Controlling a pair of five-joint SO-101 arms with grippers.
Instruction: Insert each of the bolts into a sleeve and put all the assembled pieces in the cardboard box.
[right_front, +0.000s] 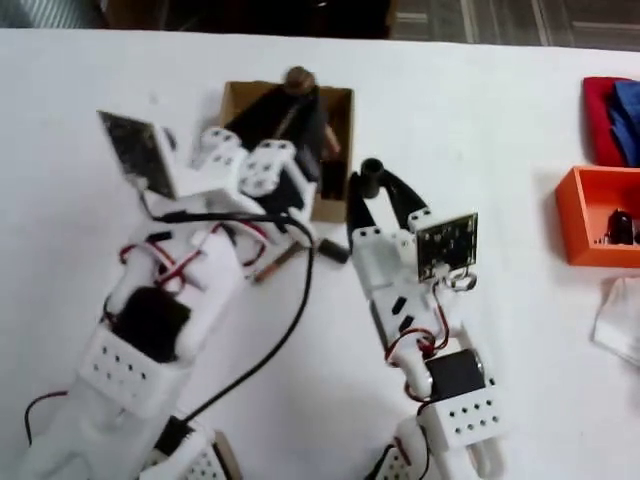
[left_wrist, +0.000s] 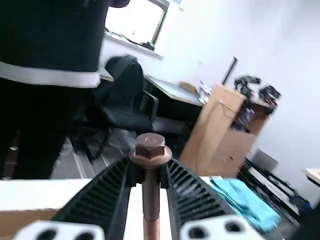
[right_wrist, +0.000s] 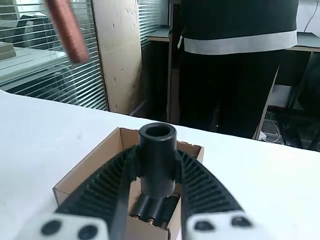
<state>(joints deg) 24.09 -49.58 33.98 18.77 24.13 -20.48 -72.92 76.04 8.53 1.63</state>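
"Well, how many bolts?"

"Two. One copper bolt (left_wrist: 150, 150) stands head-up, clamped in the left gripper (left_wrist: 149, 170) above the cardboard box (right_front: 338, 110). A second bolt (right_front: 278, 262) lies on the table (right_front: 480, 100) near the box."

"Sleeves?"

"One black sleeve (right_wrist: 157, 145), upright, pinched in the right gripper (right_wrist: 157, 162) just beside the box. A dark piece (right_front: 333, 252) by the second bolt might be another; I can't tell."

"Inside the box?"

"At least two assembled pieces (right_wrist: 150, 212). One orange bin (right_front: 598, 225) sits well apart."
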